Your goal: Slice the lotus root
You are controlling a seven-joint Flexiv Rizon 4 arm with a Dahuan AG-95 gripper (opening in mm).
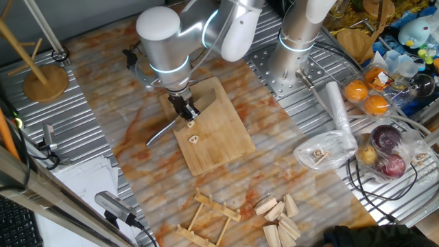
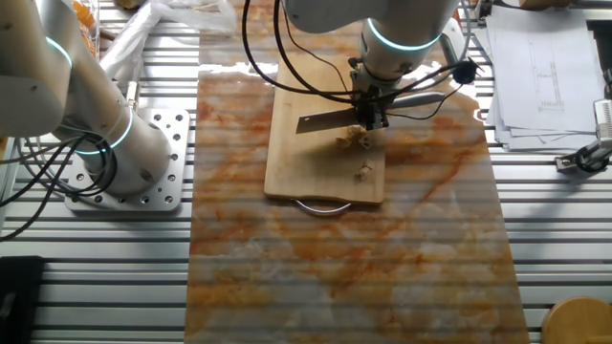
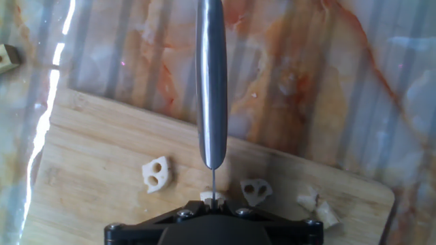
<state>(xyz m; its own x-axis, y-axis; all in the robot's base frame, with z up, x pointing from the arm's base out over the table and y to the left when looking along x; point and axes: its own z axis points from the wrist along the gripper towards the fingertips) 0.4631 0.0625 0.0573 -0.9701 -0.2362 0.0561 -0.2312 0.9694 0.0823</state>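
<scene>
My gripper (image 1: pixel 184 110) is shut on a steel knife (image 3: pixel 212 82) and stands over the wooden cutting board (image 1: pixel 223 140). In the hand view the knife handle runs straight away from the gripper (image 3: pixel 212 199), with the thin blade edge-on at the jaws. A small pale lotus root piece (image 3: pixel 208 197) sits right under the blade. Cream slices with holes lie on the board (image 3: pixel 88 184): one to the left (image 3: pixel 157 173), one to the right (image 3: pixel 256 191), and scraps further right (image 3: pixel 317 205). The other fixed view shows the blade (image 2: pixel 325 120), the lotus pieces (image 2: pixel 354 139) and a lone slice (image 2: pixel 364 172).
Pale wooden wedge blocks (image 1: pixel 278 213) and a wooden rack (image 1: pixel 206 218) lie at the table's front. A plastic bag (image 1: pixel 322 151), oranges (image 1: pixel 367 96) and other produce are at the right. A second arm's base (image 1: pixel 295 48) stands behind; a wooden stand (image 1: pixel 44 79) is at the left.
</scene>
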